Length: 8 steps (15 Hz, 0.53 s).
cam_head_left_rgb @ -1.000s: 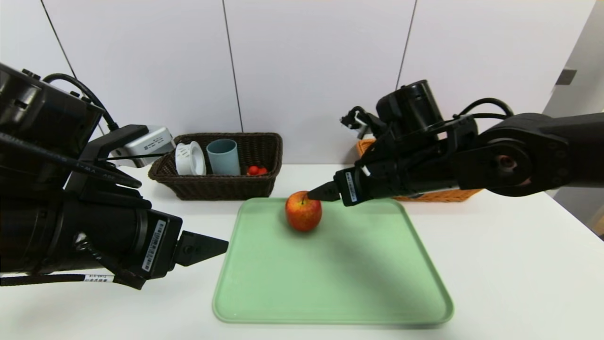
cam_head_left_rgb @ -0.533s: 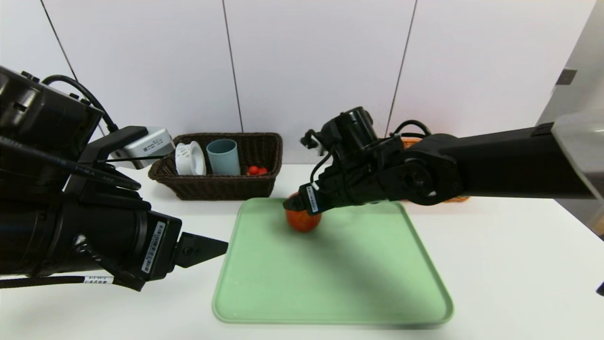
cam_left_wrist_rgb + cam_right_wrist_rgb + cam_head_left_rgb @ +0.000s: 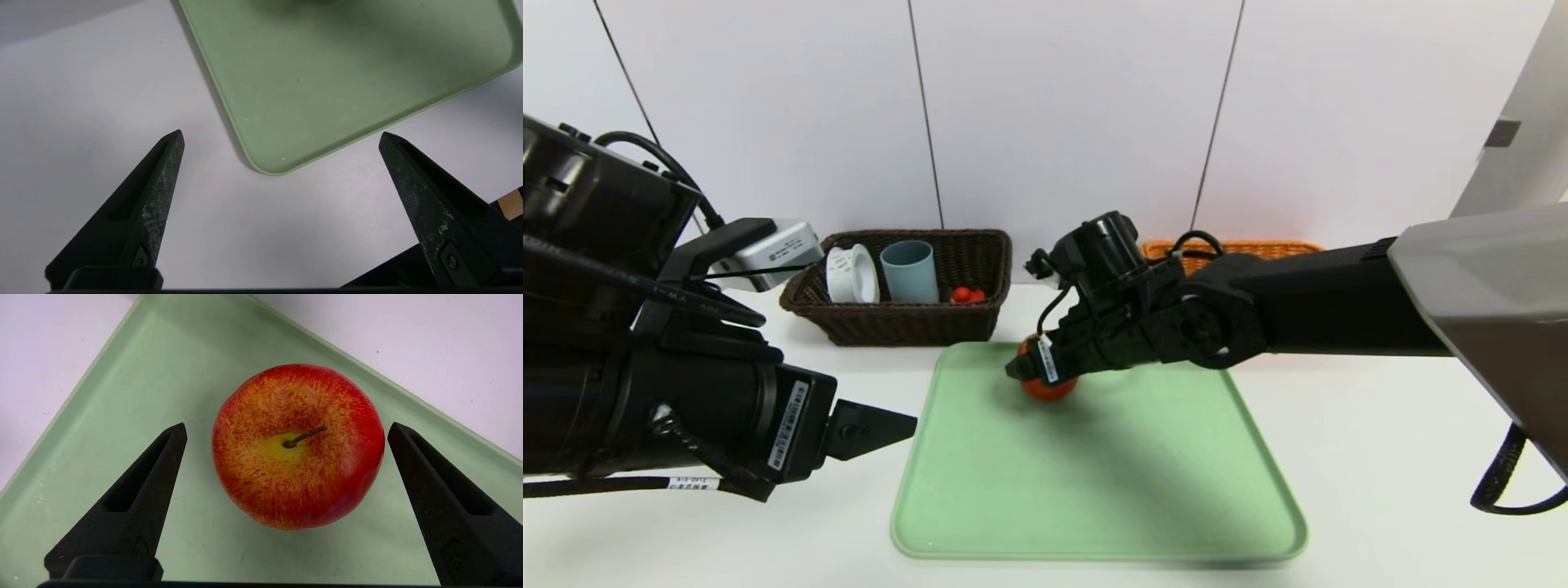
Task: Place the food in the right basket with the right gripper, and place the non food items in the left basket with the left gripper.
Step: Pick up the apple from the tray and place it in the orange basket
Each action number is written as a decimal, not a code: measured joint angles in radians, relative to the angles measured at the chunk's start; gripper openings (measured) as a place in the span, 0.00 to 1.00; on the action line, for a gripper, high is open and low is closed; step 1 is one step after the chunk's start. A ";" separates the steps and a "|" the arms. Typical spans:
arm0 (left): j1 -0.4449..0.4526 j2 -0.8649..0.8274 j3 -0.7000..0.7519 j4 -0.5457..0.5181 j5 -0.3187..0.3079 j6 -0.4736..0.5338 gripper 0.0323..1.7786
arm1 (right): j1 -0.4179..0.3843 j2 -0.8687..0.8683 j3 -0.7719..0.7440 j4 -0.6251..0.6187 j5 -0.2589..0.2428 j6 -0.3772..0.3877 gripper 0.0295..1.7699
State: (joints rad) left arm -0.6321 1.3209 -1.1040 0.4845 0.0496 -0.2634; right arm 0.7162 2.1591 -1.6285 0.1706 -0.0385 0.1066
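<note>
In the head view, the right arm covers much of the orange basket (image 3: 1250, 245) — its contents can't be seen — and partly hides the apple (image 3: 1049, 390) on the tray (image 3: 1094, 474).

Blk arms (image 3: 1339, 302), grey cover R upper; blk cables; L hand (image 3: 282, 134): tapered blk fingers, worn, screw; barcode labels.

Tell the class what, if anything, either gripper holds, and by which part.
Nothing is held: the open right gripper straddles the round red-and-yellow apple without gripping it; the open left gripper is empty beside the tray.
</note>
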 joint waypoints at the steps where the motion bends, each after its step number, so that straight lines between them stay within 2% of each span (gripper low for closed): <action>1: 0.000 0.000 0.000 0.000 0.000 -0.004 0.95 | 0.000 0.008 0.000 0.000 -0.001 -0.001 0.96; 7: 0.000 0.000 0.007 -0.001 0.002 -0.006 0.95 | 0.001 0.044 -0.001 -0.002 0.000 -0.003 0.96; 8: 0.000 0.000 0.008 -0.001 0.002 -0.006 0.95 | 0.001 0.046 -0.001 -0.001 0.000 -0.004 0.85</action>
State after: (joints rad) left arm -0.6321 1.3209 -1.0964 0.4838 0.0513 -0.2694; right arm 0.7177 2.2047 -1.6298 0.1691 -0.0385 0.1030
